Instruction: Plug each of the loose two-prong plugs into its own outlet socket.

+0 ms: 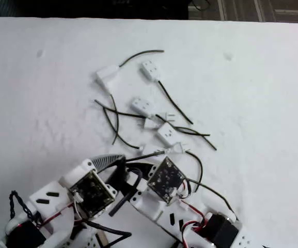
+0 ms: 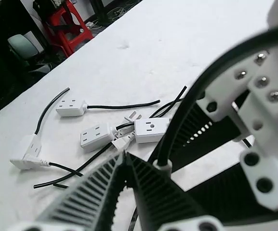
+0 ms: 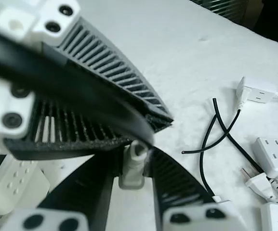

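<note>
- White tabletop (image 1: pixel 262 93), with sockets and short-corded plugs scattered mid-table.
- Right jaws are clamped on a white plug (image 3: pixel 131 173), held low at the near edge of the clutter; its prongs are hidden.
- Left jaws are closed on nothing, close beside the right jaws.
- Step looks like: plug grasped, not yet inserted.
- Next move: line the prongs up with the nearest socket (image 1: pixel 168 133). It is loose and will slide, so the left jaws probably need to brace it.

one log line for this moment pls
left claw: shut | right claw: shut on plug | nearest socket: empty | stage: plug held, not yet inserted
</note>
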### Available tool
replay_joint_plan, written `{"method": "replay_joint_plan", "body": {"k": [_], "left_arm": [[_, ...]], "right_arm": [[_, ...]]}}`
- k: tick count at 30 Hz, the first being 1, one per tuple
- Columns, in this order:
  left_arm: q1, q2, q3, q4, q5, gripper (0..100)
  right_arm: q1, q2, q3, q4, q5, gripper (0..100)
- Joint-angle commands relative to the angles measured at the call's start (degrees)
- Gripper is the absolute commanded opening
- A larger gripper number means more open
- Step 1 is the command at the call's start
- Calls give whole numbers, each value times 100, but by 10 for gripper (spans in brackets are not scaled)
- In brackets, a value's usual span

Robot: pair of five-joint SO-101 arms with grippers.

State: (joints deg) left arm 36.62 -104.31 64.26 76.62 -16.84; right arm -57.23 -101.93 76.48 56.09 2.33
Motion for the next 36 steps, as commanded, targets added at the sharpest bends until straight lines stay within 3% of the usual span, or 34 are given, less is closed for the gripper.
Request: {"method": "replay_joint_plan", "body": {"k": [1, 5, 11, 14, 22, 28, 36], "left_arm": [[48, -22, -26, -9, -35, 22], [-259, -22, -62, -44, -53, 22], [-1859, -22, -62, -598, -18, 22], [-2343, 13, -44, -712, 62, 22], [-2396, 426, -246, -853, 229, 22], [-2396, 2607, -1160, -1099, 193, 22], [-2404, 5367, -2233, -1802, -598, 23]], "right_arm": [[-13, -40, -35, -13, 18, 17], [470, -75, -62, -22, 18, 17], [1490, -48, -62, -4, 18, 17], [2062, -40, -62, -4, 114, 17], [3064, -40, -70, -48, 404, 17], [3697, -40, -70, -470, 404, 17], [4426, -40, -70, -831, 404, 17]]}}
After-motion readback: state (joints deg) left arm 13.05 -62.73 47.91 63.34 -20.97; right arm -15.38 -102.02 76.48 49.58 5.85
